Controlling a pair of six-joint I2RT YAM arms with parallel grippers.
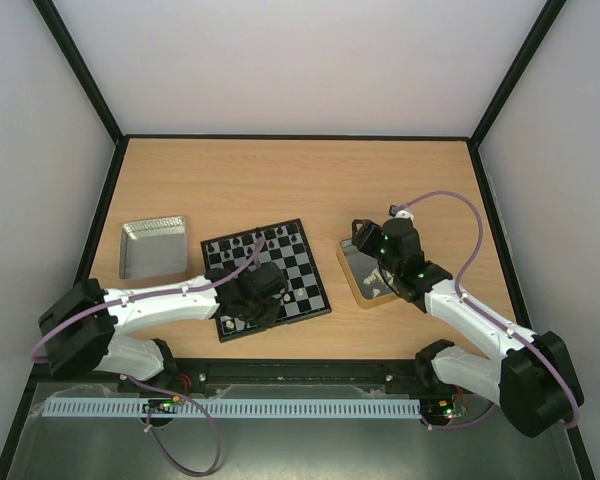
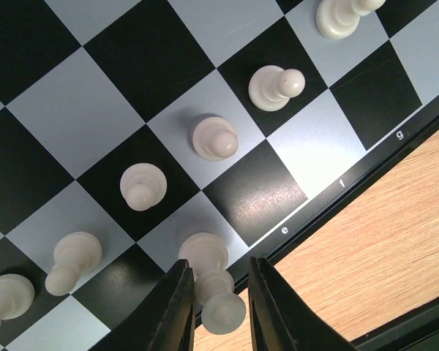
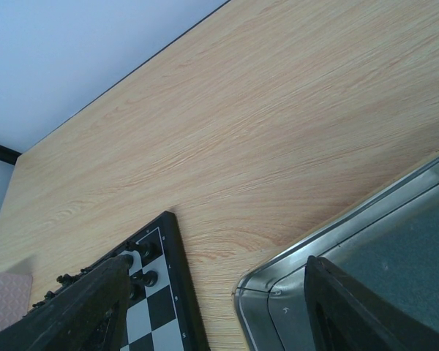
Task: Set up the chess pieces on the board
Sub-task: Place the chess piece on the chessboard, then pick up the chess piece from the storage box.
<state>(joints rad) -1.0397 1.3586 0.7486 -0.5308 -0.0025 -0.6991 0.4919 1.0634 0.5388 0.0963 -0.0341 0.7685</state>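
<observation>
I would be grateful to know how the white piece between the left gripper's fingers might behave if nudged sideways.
The white piece looks tall over a small round base, so it would probably tip rather than slide. Its smooth, rounded surface may slip between the fingers. Smaller than one board square, it is likely very light.

The only readable marks are three small white lowercase letters printed on the black border (image 2: 314, 210) of the board (image 2: 80, 110), seen in the left wrist view: letter e (image 2: 284, 229), letter f (image 2: 342, 183) and letter g (image 2: 400, 134). They run in a row along the board edge that meets the bench (image 2: 395, 241), each at the end of one column of squares. In the other two views any board markings are too small to read.
</observation>
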